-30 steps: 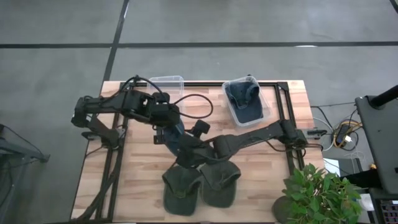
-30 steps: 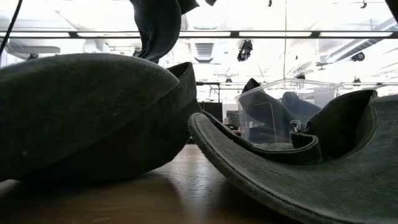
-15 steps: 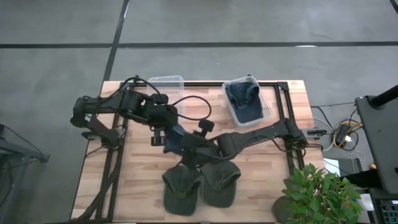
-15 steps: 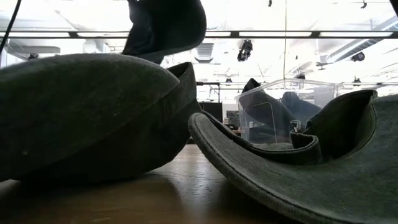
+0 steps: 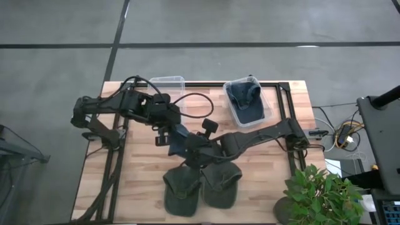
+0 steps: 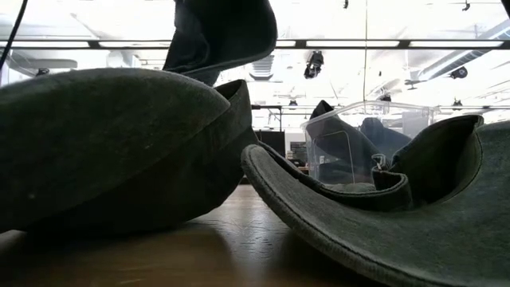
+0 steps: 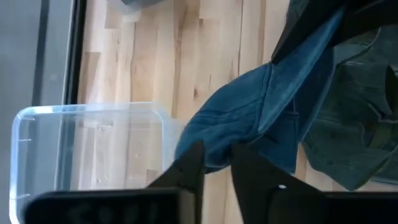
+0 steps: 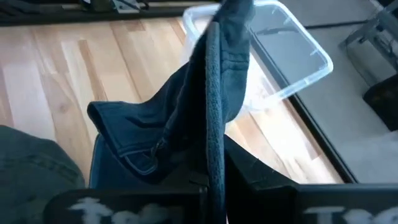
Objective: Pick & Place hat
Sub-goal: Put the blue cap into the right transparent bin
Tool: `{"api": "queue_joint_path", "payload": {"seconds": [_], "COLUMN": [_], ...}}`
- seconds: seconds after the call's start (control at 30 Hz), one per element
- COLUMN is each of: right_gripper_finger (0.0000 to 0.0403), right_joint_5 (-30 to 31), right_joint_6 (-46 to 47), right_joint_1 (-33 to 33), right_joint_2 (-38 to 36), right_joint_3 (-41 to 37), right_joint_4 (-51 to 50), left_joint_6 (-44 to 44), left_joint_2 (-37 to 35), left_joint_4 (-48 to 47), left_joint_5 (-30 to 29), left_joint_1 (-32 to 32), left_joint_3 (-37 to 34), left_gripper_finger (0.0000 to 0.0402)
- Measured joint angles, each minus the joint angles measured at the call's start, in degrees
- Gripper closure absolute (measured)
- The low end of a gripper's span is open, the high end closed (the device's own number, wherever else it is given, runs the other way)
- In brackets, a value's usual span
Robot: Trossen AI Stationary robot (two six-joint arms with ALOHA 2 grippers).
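You are handling soft cloth here: the blue hat (image 5: 180, 139) folds and droops wherever it is not held, so treat it as light, limp and not fragile, with no stiffness except perhaps in its brim. Only the right gripper has it, lifted off the wooden surface (image 5: 137, 172) near the middle, between the empty clear bin (image 5: 167, 83) at the far edge and the two green hats lying at the near edge. The left gripper (image 7: 214, 163) has let go of the hat and its jaws are opening, and the right gripper (image 8: 214, 177) has its jaws pinched tight on a thick seamed edge that stands up between them. From the right wrist view the fabric (image 8: 186, 118) looks like washed denim, dark blue with visible stitching, and it hangs in loose folds on either side of the pinch. A grip on the stitched rim should hold best, since that is the thickest part; a pinch on the thin crown would likely let it slide or bunch. The left green hat (image 5: 180, 190) and the right green hat (image 5: 222, 184) lie touching each other just beneath the lifted one, so watch that a trailing fold does not drag them. A second bin (image 5: 247, 103) at the far right already holds another blue hat.
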Motion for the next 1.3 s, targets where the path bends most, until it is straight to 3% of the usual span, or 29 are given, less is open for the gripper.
{"api": "queue_joint_path", "payload": {"seconds": [0.17, 0.3, 0.57, 0.8, 1.0, 1.3], "right_gripper_finger": [0.0393, 0.0394, 0.0394, 0.0394, 0.0394, 0.0393], "right_joint_5": [-0.2, -0.2, 2.6, 8.8, 11.9, 11.9], "right_joint_6": [3.1, 5.4, 13.4, 27.9, 36.6, 47.9], "right_joint_1": [-0.4, -1.3, -5.7, -8.4, -9.8, -14.7], "right_joint_2": [-1.8, -4.6, -14.0, -24.1, -32.9, -41.1], "right_joint_3": [0.0, 0.0, -0.1, -2.3, -10.0, -29.1], "right_joint_4": [-4.1, -6.7, -16.1, -29.2, -29.5, -29.0], "left_joint_6": [2.6, 4.2, 6.3, 8.6, 8.7, 8.4], "left_joint_2": [-0.2, -0.2, -0.4, -0.6, -0.6, -0.6], "left_joint_4": [0.7, 2.8, 8.5, 13.6, 14.4, 14.4], "left_joint_5": [-2.8, -7.8, -7.6, -7.4, -7.7, -7.9], "left_joint_1": [-0.2, -0.8, -2.4, -4.3, -4.8, -4.9], "left_joint_3": [1.2, 3.3, 8.3, 8.7, 8.7, 8.7], "left_gripper_finger": [0.0266, 0.0239, 0.0232, 0.0232, 0.0232, 0.0232]}}
